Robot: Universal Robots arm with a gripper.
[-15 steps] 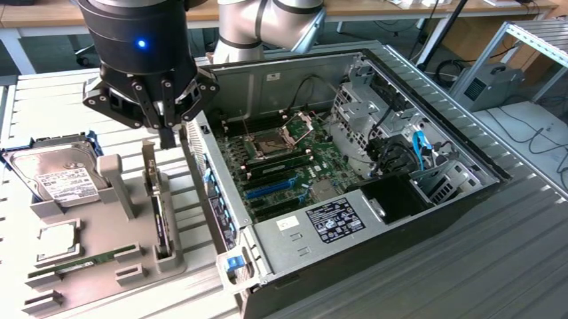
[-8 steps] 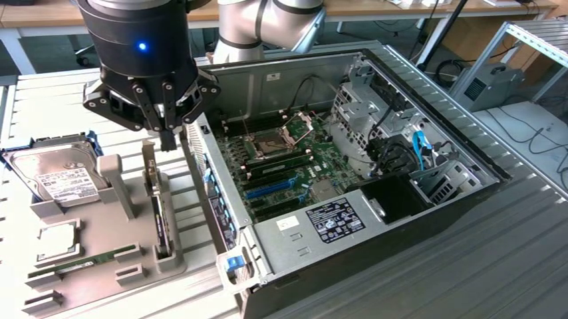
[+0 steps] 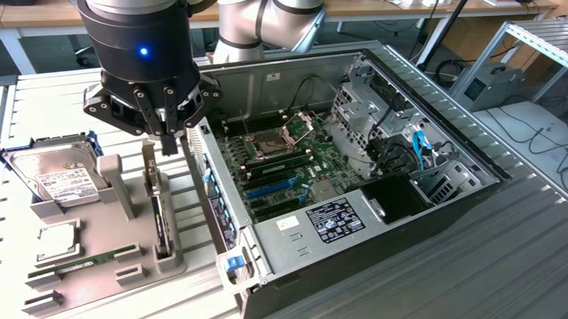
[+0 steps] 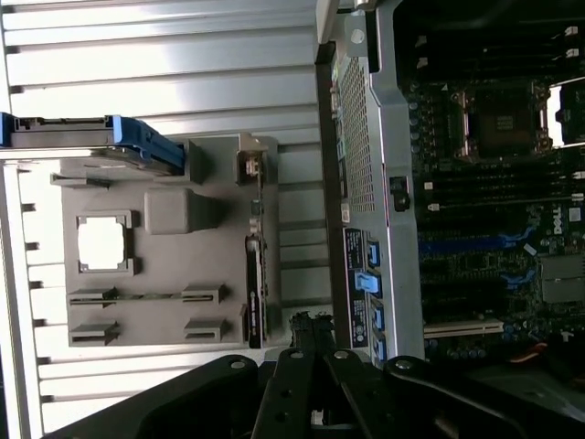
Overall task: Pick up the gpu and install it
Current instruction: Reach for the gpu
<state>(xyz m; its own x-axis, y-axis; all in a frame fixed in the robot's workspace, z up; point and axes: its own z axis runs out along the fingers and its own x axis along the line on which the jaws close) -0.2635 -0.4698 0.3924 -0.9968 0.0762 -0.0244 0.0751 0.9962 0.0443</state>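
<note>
The graphics card (image 3: 158,216) is not yet picked up. It stands on its long edge in a slot of the grey holder (image 3: 111,279), on the side of the holder nearest the open computer case (image 3: 266,240). Its long axis runs along the holder, roughly parallel to the case's side wall. In the exterior view that line goes from the far end down toward the near end. The pale end that looks like the metal bracket sits at the far end, level with the hard drive (image 3: 62,179). From the wrist view you see the card (image 4: 256,274) edge-on as a thin dark strip along one side of the holder (image 4: 146,311).

Your gripper (image 3: 169,143) hangs well above the gap between the holder and the case, apart from the card and carrying nothing. It is closed.

You appear to be in the approach to the pick. My judgement is that a clean grasp calls for lining the gripper (image 4: 309,329) up over the thin top edge, closing across the card's thickness, and lifting straight out of the slot so it does not bind.

The motherboard (image 3: 293,166) in the case has its blue slots (image 3: 271,189) unoccupied.
</note>
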